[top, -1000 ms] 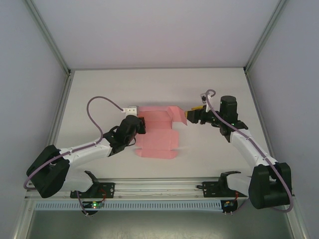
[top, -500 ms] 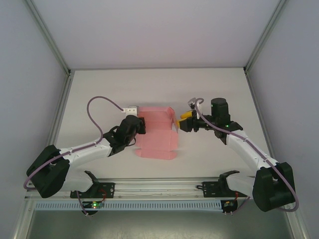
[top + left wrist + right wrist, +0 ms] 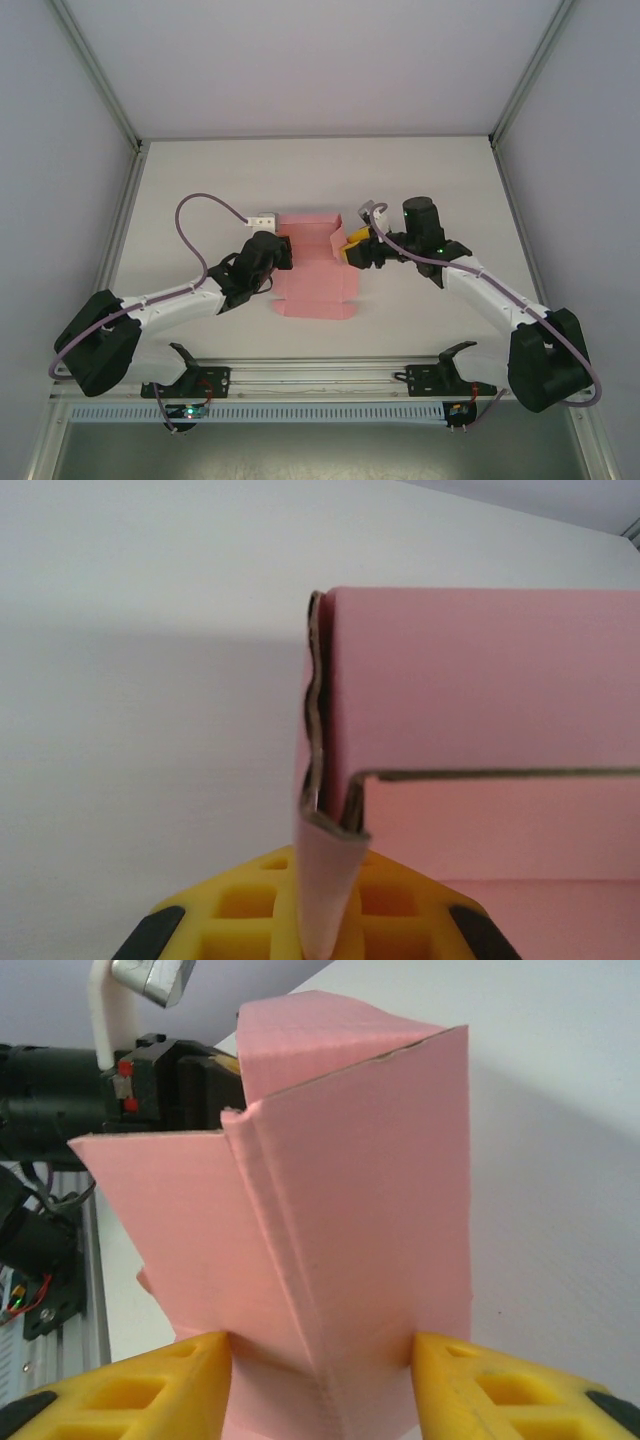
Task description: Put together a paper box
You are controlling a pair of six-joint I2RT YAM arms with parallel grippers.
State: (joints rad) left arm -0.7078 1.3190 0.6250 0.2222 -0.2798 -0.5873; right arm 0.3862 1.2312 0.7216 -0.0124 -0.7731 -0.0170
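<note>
Currently mid-table: pink thin-card paper box [image 3: 312,275], half-formed. Far part with walls raised; near part flat on the white table [image 3: 200,180] as an unfolded flap with a straight near edge. Well apart from every table edge.

Left wall pinched in left gripper [image 3: 284,250]. Jaws together on a thin doubled strip of card, seen edge-on in the left wrist view between yellow pads [image 3: 250,905]. Right gripper [image 3: 350,246] astride the raised right corner fold. Yellow fingers [image 3: 150,1380] apart, one on either side of the card and seemingly touching it. Firm pinch or mere contact: cannot tell.

Step judged in hand: setting up the side walls, with the left side held as anchor and the right side being squared. Well short of done: front flap flat, no closed box.

Next move, as a guess: press right wall upright along its fold line and tuck the end tab inside. Calls for light force, thin card being likely to crease or spring back. Left hold needed to stop the sheet sliding.

Orientation: long axis running near to far, away from the arm bases. Open side up. Flat flap pointing toward the bases, raised end toward the far side of the table.
</note>
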